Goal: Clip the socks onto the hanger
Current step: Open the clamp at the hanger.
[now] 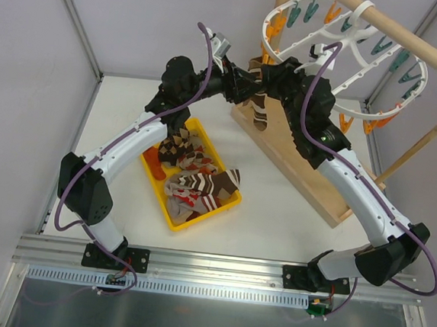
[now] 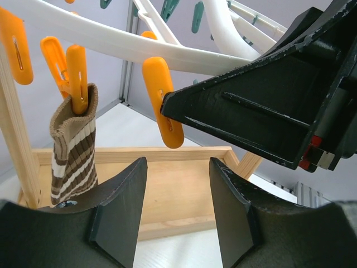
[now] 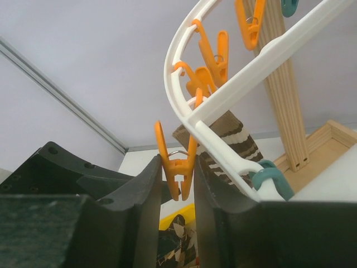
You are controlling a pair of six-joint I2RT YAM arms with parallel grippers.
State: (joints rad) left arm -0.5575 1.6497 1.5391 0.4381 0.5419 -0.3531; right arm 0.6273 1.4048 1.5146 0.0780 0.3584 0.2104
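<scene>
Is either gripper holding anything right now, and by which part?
Right gripper pinches an orange clip by one end; left gripper is open, holding nothing.

Socks [image 1: 197, 185] in tray [image 1: 206, 214], hanger [image 1: 358, 112] behind-right.

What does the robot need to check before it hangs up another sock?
1. Striped sock pinched in the first orange clothespin: ok, it hangs from the pin.
2. Right gripper on the second orange clothespin: ok, a finger presses each side.
3. That pin's mouth squeezed open enough: cannot tell.
4. Left gripper holding a sock to clip: not ok, it is open and empty.
5. Socks in the yellow tray to pick from: ok.
</scene>
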